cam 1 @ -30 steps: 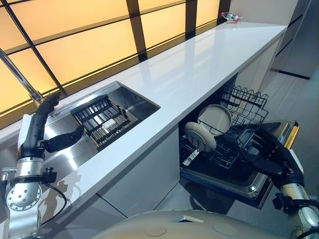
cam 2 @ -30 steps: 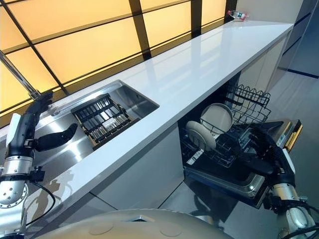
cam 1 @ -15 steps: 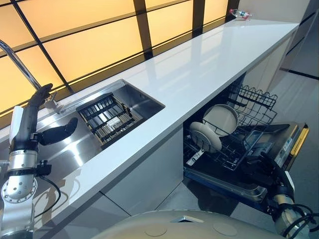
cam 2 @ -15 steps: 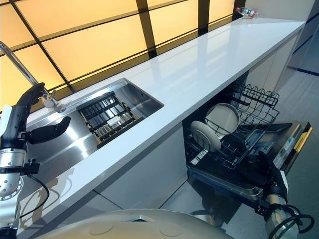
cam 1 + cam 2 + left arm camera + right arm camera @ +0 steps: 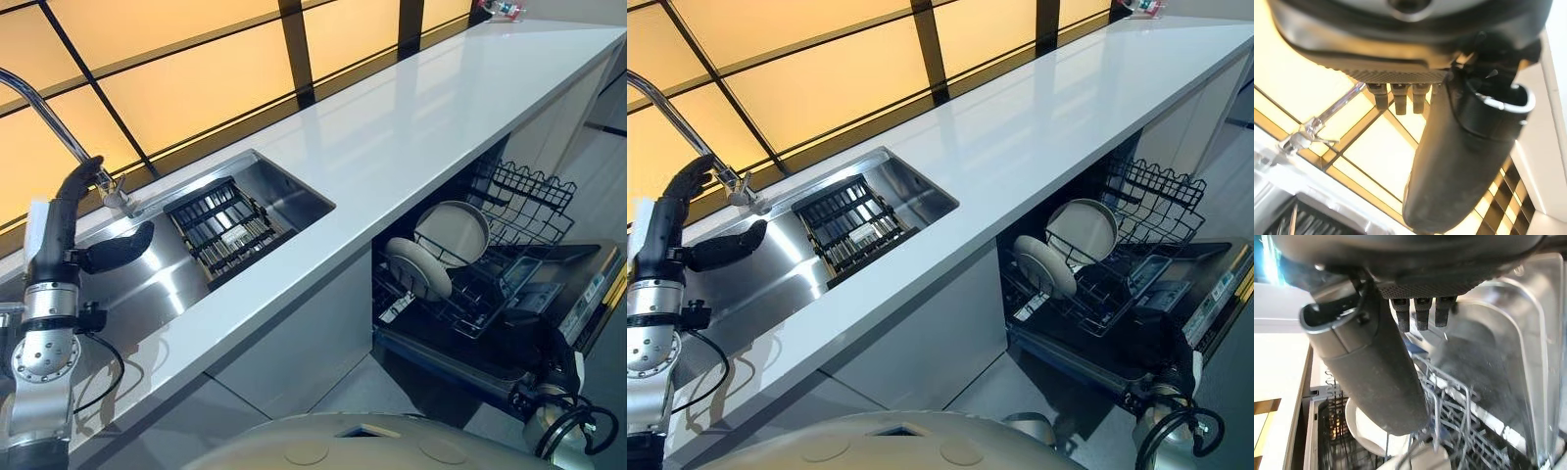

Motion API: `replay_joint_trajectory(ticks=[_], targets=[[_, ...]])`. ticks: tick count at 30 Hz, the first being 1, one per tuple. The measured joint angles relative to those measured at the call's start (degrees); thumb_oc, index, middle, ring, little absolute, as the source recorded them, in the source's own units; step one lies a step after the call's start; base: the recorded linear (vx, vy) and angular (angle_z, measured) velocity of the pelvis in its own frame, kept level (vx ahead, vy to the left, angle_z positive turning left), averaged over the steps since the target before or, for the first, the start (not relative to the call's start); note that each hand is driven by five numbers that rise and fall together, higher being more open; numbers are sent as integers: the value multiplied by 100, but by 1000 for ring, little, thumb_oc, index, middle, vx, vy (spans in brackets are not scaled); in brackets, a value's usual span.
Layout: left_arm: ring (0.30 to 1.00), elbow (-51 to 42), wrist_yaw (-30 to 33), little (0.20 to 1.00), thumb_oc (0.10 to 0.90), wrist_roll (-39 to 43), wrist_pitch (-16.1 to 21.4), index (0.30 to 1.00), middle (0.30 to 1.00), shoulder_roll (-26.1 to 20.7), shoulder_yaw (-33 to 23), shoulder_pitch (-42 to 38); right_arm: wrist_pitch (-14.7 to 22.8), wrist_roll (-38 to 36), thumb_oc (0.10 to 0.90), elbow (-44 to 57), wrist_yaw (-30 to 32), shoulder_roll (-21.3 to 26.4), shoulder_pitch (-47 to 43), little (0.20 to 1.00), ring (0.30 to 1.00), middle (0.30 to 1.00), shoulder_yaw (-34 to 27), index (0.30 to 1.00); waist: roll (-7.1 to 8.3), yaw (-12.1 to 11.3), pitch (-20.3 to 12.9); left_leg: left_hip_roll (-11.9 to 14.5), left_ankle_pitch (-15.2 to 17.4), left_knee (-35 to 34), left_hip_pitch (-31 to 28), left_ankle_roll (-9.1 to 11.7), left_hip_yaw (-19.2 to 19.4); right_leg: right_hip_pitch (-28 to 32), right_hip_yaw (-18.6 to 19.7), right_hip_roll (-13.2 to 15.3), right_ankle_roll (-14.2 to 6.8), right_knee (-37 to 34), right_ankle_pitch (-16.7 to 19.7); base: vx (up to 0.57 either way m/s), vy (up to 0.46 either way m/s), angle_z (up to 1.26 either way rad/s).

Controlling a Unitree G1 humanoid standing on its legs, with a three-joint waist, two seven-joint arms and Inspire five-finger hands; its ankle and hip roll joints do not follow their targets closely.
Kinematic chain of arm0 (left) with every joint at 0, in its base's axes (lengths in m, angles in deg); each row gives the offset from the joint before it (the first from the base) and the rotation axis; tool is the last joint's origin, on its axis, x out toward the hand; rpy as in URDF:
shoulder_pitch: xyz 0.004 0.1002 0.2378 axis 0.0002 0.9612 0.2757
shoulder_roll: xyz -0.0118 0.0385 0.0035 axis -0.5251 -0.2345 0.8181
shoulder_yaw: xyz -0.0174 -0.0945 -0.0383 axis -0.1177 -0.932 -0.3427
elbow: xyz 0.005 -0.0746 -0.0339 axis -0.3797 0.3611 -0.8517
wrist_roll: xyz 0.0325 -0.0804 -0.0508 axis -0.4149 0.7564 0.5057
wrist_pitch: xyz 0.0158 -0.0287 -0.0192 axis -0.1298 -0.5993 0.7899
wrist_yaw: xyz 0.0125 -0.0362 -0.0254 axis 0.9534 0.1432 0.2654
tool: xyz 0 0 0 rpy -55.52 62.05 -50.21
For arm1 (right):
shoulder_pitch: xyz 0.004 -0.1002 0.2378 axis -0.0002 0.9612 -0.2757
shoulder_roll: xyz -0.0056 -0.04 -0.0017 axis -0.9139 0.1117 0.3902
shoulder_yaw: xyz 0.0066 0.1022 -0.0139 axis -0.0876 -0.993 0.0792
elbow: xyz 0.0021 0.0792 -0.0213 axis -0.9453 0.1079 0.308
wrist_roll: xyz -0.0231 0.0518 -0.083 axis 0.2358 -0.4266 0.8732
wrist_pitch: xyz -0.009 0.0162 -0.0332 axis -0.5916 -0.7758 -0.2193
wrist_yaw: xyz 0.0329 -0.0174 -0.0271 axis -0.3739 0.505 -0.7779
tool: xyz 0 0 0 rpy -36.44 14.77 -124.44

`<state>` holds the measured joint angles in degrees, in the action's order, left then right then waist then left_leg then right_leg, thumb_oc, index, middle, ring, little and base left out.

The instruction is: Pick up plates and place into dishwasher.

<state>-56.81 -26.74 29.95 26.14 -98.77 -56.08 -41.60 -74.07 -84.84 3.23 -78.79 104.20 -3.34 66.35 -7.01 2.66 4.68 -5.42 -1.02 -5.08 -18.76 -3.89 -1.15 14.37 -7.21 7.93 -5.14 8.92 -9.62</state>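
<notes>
My right hand [image 5: 1376,382], fingers straight and empty, has drawn back from the dishwasher rack [image 5: 509,211] toward the near edge of the open door [image 5: 578,294], so that placement looks done. Two plates [image 5: 419,268] stand upright in the rack. Farther off, my left hand [image 5: 93,250], relaxed and holding nothing, hovers over the sink [image 5: 284,191] beside the faucet [image 5: 44,113], and I judge pushing the rack in comes next.

Head stereo pair looks down along counter [image 5: 411,127]; both share sink [image 5: 157,284] and open dishwasher [image 5: 1136,313]. Left wrist view faces faucet [image 5: 1327,120] close up; right wrist faces dishwasher rack [image 5: 1459,421].
</notes>
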Motion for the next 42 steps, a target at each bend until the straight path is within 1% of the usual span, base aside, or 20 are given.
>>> replay_joint_trajectory(ticks=[2,4,7,9,12,14,16,18,20,23,25,27,30,33,35,38,40,42], targets=[[900,-1,-11,900,800,-1,0,900,900,0,77,0,-51,-20,800,-25,-178,-2,-29,900,900,900,81,900,-21,2,18,-6,-1,0,-4,-2,-16,5,-9,7,0,4,0,58,56,1],[900,-8,-50,900,800,0,-2,900,900,0,81,-14,-203,-17,800,-34,-568,2,-41,900,900,900,154,900,-29,-2,22,-8,-2,0,-5,-3,-36,21,-34,11,0,2,0,57,53,6],[900,-22,-192,900,800,4,-52,900,900,0,81,-114,-287,-13,800,-93,-904,31,-43,900,900,900,111,900,-23,-47,52,-16,-7,0,-34,-6,-82,86,-114,30,-2,-4,0,55,35,9],[900,-29,-295,900,800,9,-103,900,900,0,81,-161,-397,22,800,-106,-1287,169,-43,900,900,900,97,900,1,-86,99,-16,16,-2,-89,28,-109,146,-119,28,-5,-13,-2,73,25,2],[900,-29,-454,900,800,9,-114,900,900,0,85,-221,-458,259,800,-111,-1675,312,-46,900,900,900,187,900,49,-125,128,-19,-3,-2,-91,40,-184,199,-173,29,-3,-24,-2,71,22,9],[900,-31,-490,900,800,9,-158,900,900,0,85,-229,-575,355,800,-117,-1750,355,-50,900,900,900,285,900,62,-183,133,-23,-13,-1,-103,39,-223,215,-213,34,-3,-25,-1,94,44,12],[900,-39,-507,900,800,13,-303,900,900,-3,84,-236,-690,386,800,-118,-1830,390,-59,900,900,900,298,900,71,-247,136,-26,-39,1,-111,16,-261,244,-265,43,-2,-29,-1,85,62,11],[900,-37,-513,900,800,32,-384,900,900,-13,84,-247,-849,375,800,-118,-1913,456,-79,900,900,900,308,900,133,-275,164,-35,-56,1,-174,-1,-331,348,-320,45,-3,-53,-2,83,84,16],[900,-36,-554,900,800,72,-410,900,900,-40,87,-270,-1049,299,800,-118,-2034,544,-128,900,900,900,343,900,191,-305,159,-40,-70,2,-190,2,-391,410,-394,50,-3,-87,-2,91,95,15],[900,10,-625,900,800,80,-586,900,900,-148,194,-444,-1294,89,800,-119,-2048,573,-263,900,900,900,388,900,224,-402,173,-46,-111,3,-191,1,-445,446,-443,55,-4,-87,-1,80,89,9],[900,30,-632,900,800,81,-601,900,900,-207,298,-526,-1339,-30,800,-119,-2031,531,-359,900,900,900,460,900,243,-418,199,-58,-119,24,-194,2,-489,492,-485,63,-4,-93,-1,73,97,11],[900,185,-633,900,800,81,-603,900,900,-218,471,-709,-1433,-103,800,-124,-1918,580,-543,900,900,900,617,900,235,-427,198,-68,-118,66,-187,2,-515,512,-509,73,-5,-97,-1,82,122,9],[900,371,-631,900,800,140,-630,900,900,-285,831,-1001,-1551,-693,800,-177,-1497,565,-879,900,900,900,919,900,228,-433,197,-68,-149,84,-181,19,-601,557,-606,75,-3,-94,0,61,106,14],[900,552,-636,900,800,280,-663,900,900,-448,1122,-1201,-1609,-1519,800,-577,-887,482,-1410,900,900,900,1193,900,187,-492,202,-62,-167,95,-192,33,-640,589,-625,68,-1,-99,1,34,116,7],[900,675,-645,900,800,441,-759,900,900,-473,1272,-1432,-1597,-2078,800,-864,-296,361,-1829,900,900,900,1274,900,102,-598,211,-66,-190,92,-194,34,-677,603,-662,74,0,-100,3,11,94,10],[900,727,-680,900,800,570,-837,900,900,-502,1355,-1611,-1321,-2661,800,-894,224,229,-1983,900,900,900,1277,900,-10,-735,239,-77,-211,92,-171,35,-749,611,-752,86,1,-106,3,7,42,14],[900,727,-689,900,800,632,-838,900,900,-501,1359,-1622,-951,-3165,800,-894,559,74,-2012,900,900,900,1276,900,-84,-829,238,-83,-216,92,-166,40,-808,628,-777,82,3,-104,4,-6,40,16],[900,734,-688,900,800,633,-838,900,900,-498,1401,-1625,-635,-3925,800,-893,762,-16,-2015,900,900,900,1267,900,-105,-856,241,-102,-217,89,-167,41,-887,723,-771,65,3,-200,3,0,50,22]])
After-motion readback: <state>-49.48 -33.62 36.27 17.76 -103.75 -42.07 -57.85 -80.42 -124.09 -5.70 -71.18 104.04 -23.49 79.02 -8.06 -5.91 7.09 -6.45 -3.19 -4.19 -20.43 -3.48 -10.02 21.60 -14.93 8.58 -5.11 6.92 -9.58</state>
